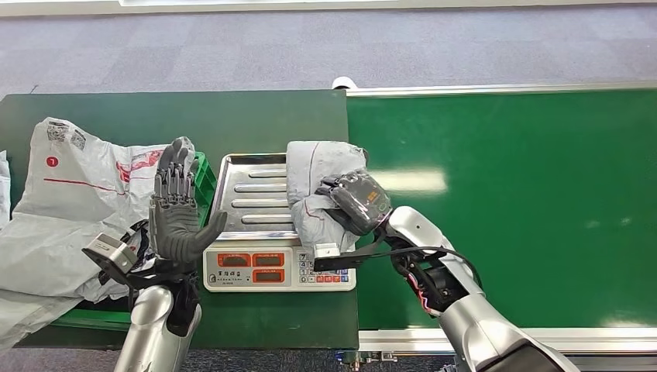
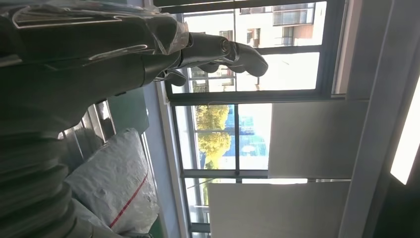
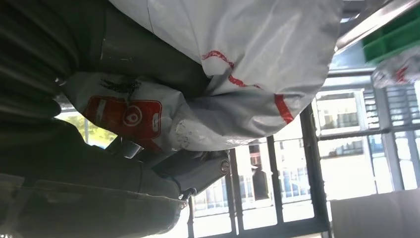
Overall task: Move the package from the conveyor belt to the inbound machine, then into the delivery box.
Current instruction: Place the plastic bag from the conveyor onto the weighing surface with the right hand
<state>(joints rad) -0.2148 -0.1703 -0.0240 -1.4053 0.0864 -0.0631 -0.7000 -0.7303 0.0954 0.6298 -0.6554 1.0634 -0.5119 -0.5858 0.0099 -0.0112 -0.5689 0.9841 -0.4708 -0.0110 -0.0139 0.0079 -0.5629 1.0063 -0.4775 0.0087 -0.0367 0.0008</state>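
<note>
Low in the frame's centre, my right hand (image 1: 358,203) clutches the soft grey plastic mail package with red stripes (image 1: 316,194), which lies half on the ribbed steel pan of the weighing scale (image 1: 252,194), overhanging its right rim. Lower left, my left hand (image 1: 178,208) stands upright, fingers spread, holding nothing. I judge the slack bag could snag that rim or slip from my grip when lifted. Beyond, upper right, the bare green conveyor belt (image 1: 527,194) offers room; left, the green crate (image 1: 204,174) is crowded with grey bags (image 1: 70,194).
</note>
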